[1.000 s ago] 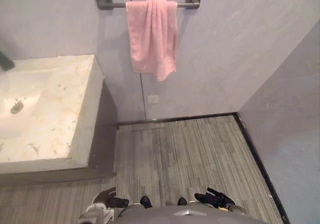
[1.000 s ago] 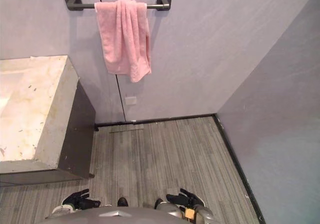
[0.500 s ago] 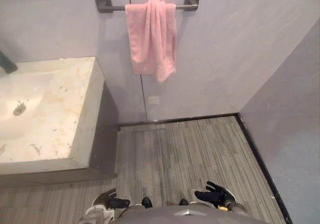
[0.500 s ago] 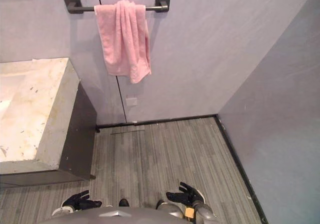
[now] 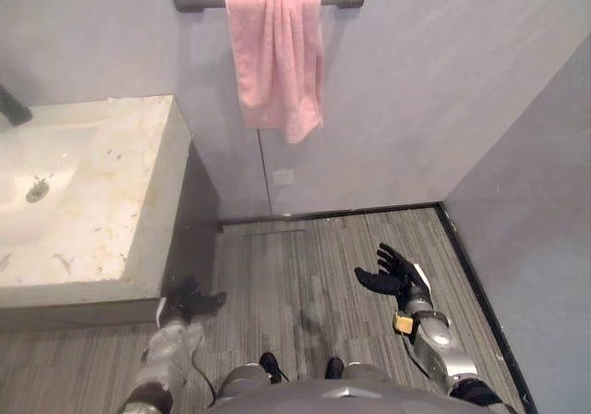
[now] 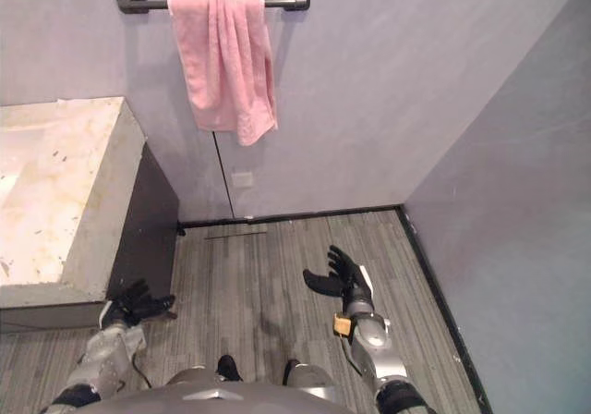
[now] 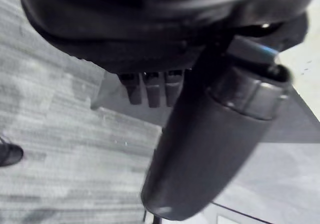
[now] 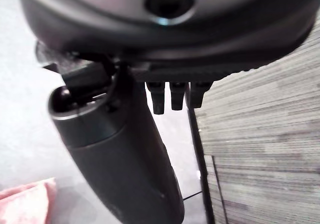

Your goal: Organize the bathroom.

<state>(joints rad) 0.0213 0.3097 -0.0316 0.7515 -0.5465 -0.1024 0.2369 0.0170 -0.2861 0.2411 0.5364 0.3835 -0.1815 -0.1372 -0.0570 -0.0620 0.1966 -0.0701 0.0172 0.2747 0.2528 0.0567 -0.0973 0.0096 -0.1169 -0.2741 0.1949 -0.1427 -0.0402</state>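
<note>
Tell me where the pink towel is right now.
The pink towel hangs bunched over the dark wall bar at the top of the left eye view, above and just right of the stone sink counter, well beyond both hands.

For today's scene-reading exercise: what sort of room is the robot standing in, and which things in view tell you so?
Most likely a bathroom: a pink towel hangs over a wall-mounted rail, and a stone washbasin with a drain stands to the robot's left.

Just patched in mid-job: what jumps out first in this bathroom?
The pink towel draped bunched over the dark wall bar, straight ahead. To the left stands a pale stone sink. Both hands hover open over the striped floor: left hand beside the sink, right hand.
</note>
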